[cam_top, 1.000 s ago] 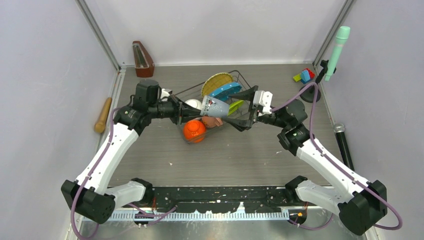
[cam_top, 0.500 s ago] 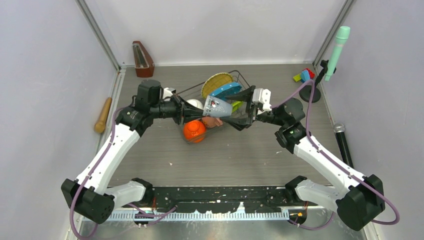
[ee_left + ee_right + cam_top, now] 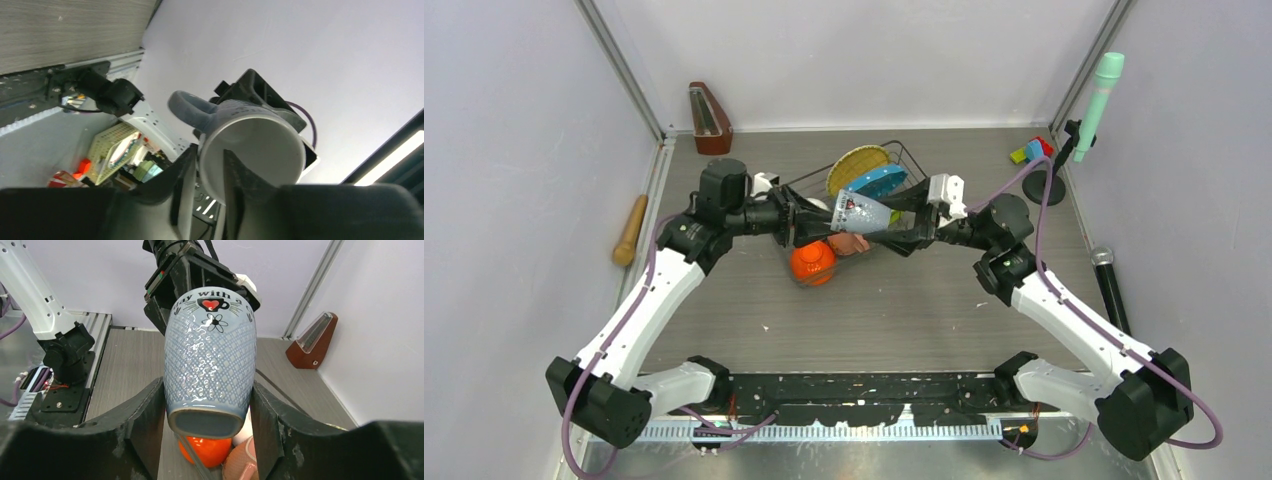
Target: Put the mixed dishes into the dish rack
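The small grey-blue mug (image 3: 861, 214) hangs on its side above the dark wire dish rack (image 3: 911, 160), between both grippers. My left gripper (image 3: 819, 218) has opened around its rim, one finger inside and one outside, as the left wrist view (image 3: 210, 155) shows on the mug (image 3: 250, 145). My right gripper (image 3: 894, 225) has a finger against each side of the mug's base (image 3: 210, 365). In the rack stand the yellow woven plate (image 3: 861, 165) and teal-blue plate (image 3: 876, 181). The orange bowl (image 3: 812, 262) and salmon-pink mug (image 3: 852, 244) lie below the mug. The lime green plate is mostly hidden.
A wooden metronome (image 3: 709, 118) stands at the back left. A wooden stick (image 3: 631, 230) lies by the left wall. Toy blocks (image 3: 1032, 151) and a green microphone on a stand (image 3: 1099, 100) are at the back right. A black microphone (image 3: 1109, 280) lies along the right wall.
My right gripper's fingers have closed in on the mug's base. The left gripper is letting go of the rim.
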You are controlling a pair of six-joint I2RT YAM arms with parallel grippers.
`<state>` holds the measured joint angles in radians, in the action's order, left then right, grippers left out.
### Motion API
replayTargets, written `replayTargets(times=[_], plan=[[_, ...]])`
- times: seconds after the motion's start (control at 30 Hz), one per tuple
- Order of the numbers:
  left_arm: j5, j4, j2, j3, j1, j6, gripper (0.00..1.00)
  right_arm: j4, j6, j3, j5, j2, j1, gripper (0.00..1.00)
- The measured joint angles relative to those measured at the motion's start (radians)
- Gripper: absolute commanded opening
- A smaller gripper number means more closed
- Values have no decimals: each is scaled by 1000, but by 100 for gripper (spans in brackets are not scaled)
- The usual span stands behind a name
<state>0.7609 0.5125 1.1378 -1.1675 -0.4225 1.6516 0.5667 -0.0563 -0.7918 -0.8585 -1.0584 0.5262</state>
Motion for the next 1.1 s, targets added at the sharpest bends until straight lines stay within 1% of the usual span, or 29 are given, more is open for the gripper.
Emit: replayTargets(times=[0.1, 0.2, 0.27, 0.37, 0.43, 0.5, 0.67, 0.8, 0.93, 1.0, 1.1], plan=[[6, -78, -11, 37, -6, 36, 55, -20, 19, 0, 9, 0, 3, 0], [10, -154, -20, 92, -8, 81, 70, -41, 46, 0, 49, 4, 4, 0], [8, -189, -23, 126, -8, 105, 78, -68, 72, 0, 96, 17, 5, 0], [-13, -202, -24, 143, -8, 118, 86, -126, 134, 0, 208, 49, 5, 0], [-57, -201, -30, 143, -6, 109, 88, -200, 195, -10, 302, 76, 10, 0], [-104, -187, -45, 143, 2, 83, 89, -329, 274, -59, 414, 89, 19, 0], [-194, -130, -110, 142, 6, -25, 89, -724, 505, -283, 762, 64, 11, 0], [-313, -38, -127, 120, 6, -150, 89, -988, 723, -413, 982, 51, 8, 0], [-486, 98, -126, 65, 6, -300, 92, -1234, 953, -493, 1122, 26, 8, 0], [-585, 153, -127, 36, 6, -376, 94, -1374, 1058, -558, 1171, -27, 8, 0], [-711, 206, -143, 21, 6, -481, 97, -1509, 1160, -644, 1209, -115, 8, 0]])
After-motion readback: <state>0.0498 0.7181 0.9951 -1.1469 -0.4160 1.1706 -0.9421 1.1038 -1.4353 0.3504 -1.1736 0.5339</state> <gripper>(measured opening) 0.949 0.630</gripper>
